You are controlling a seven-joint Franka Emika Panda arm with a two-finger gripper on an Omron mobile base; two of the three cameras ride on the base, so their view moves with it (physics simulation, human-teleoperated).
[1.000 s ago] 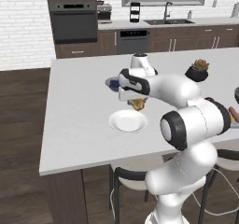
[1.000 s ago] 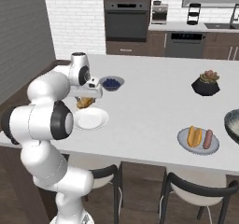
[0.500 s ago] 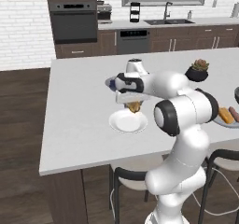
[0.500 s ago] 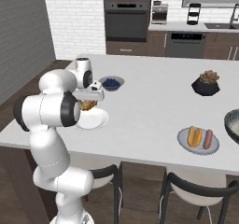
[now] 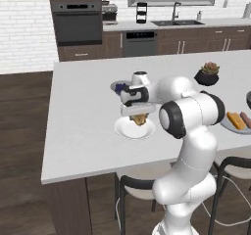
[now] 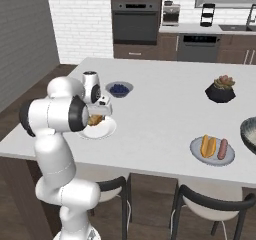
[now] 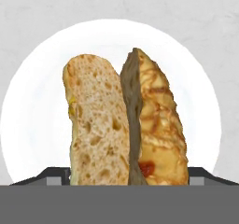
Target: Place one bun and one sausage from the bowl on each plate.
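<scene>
Above the white plate [image 7: 28, 120], the tool [image 5: 138, 113] grips the bun [image 7: 126, 125], jaws spread wide; next, lower and release.

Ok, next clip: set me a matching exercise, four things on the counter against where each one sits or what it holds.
Things:
1. bun
2. grey plate
3. small grey bowl
4. black pot

Place or state:
A. holds blueberries
B. carries a bun and a sausage side by side
C. between the gripper's fingers, over the white plate
D. holds a succulent, at the far side of the counter

Pairs: 1-C, 2-B, 3-A, 4-D
</scene>
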